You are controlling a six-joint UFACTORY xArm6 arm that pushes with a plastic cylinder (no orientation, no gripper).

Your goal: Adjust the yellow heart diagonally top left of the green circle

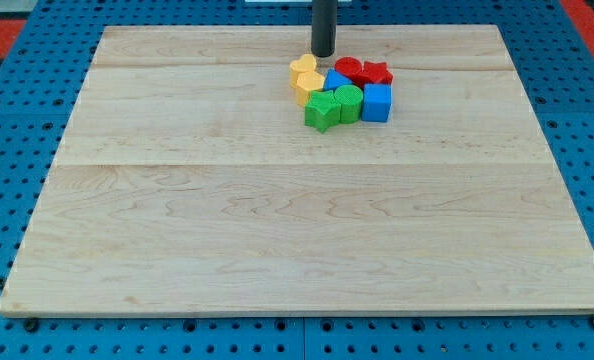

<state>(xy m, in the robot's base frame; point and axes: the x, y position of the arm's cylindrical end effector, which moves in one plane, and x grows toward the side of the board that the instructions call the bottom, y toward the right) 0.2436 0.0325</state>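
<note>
The yellow heart [302, 68] lies near the view's top centre, at the top left of a tight cluster of blocks. The green circle [348, 101] sits in that cluster, below and to the right of the heart. My tip [323, 53] rests on the board just above and to the right of the yellow heart, close to it, with a small gap.
The cluster also holds a yellow hexagon-like block [310, 84], a green star [322, 111], a blue cube [376, 102], a small blue block [335, 80], a red circle [349, 68] and a red star [376, 72]. The wooden board [277, 220] lies on a blue pegboard.
</note>
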